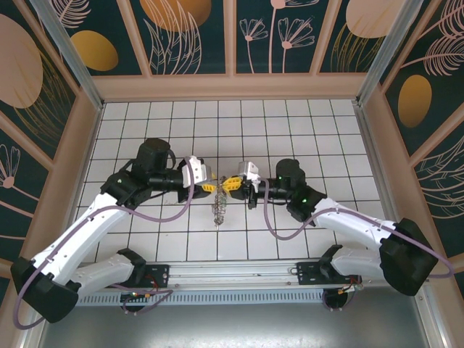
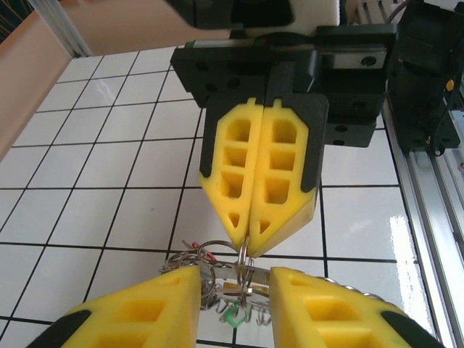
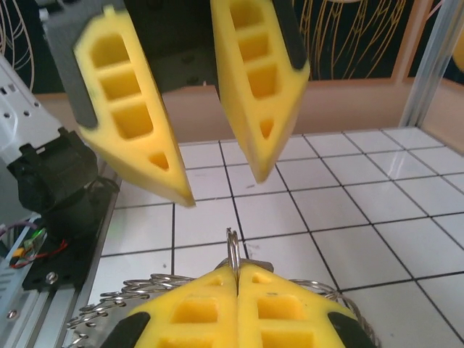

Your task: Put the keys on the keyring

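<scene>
Over the white tiled floor (image 1: 304,130) my two grippers meet tip to tip. My right gripper (image 1: 233,183) (image 3: 237,267) is shut on a thin metal loop of the keyring (image 3: 233,246). From it the keyring (image 1: 219,210) (image 2: 217,270) hangs as a tangle of silvery rings and small keys. A green key head (image 2: 233,317) and a bit of red (image 2: 199,254) show in the bunch. My left gripper (image 1: 206,185) (image 2: 233,273) is open, with its fingers (image 3: 134,123) on either side of the hanging loop, not touching it.
An aluminium rail (image 1: 239,272) runs along the near edge by the arm bases. Wooden-framed patterned walls (image 1: 232,43) close in the tiled floor on three sides. The bunch hangs just above the tiles at mid-floor.
</scene>
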You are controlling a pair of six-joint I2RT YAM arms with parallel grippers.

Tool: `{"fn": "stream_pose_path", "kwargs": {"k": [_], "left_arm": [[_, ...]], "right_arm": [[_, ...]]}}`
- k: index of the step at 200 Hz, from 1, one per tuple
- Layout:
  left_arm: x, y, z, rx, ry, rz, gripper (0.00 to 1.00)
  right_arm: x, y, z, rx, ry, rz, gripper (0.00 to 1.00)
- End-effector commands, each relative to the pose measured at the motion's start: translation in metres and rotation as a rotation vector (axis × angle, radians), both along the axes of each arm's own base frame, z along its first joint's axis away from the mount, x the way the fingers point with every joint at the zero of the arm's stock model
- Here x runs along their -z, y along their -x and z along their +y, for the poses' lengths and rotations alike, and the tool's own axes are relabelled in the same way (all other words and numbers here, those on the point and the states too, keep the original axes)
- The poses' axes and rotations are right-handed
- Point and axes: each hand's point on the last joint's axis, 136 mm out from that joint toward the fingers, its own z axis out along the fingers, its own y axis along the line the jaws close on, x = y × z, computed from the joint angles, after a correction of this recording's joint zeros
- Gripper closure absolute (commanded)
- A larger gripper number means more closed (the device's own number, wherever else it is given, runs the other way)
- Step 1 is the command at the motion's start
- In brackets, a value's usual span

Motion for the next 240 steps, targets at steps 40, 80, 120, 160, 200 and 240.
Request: {"fn": "stream_pose_path", "kwargs": {"k": [40, 80, 120, 160, 200, 240], "left_arm": [[0.005, -0.002, -0.018, 0.050, 0.062, 0.085, 0.70], [0.007, 0.000, -0.021, 0.081, 0.071, 0.102, 0.96], [0.010, -0.002, -0.014, 0.057, 0.017, 0.055, 1.00], [0.020, -0.005, -0.007, 0.077, -0.106, 0.055, 1.00], [0.020, -0.012, -0.007, 0.080, -0.161, 0.043, 1.00], [0.020, -0.012, -0.010, 0.099, -0.162, 0.047, 1.00]], "right_arm": [[-0.045, -0.001, -0.006, 0.033, -0.164, -0.070, 1.00], [-0.052, -0.003, -0.010, 0.058, -0.227, -0.066, 1.00], [-0.029, 0.002, -0.007, 0.013, -0.073, -0.098, 1.00], [-0.005, 0.002, -0.005, -0.043, 0.127, -0.140, 0.77], [0.004, -0.004, 0.001, -0.063, 0.195, -0.138, 0.75], [0.004, -0.008, 0.007, -0.068, 0.189, -0.127, 0.76]]}}
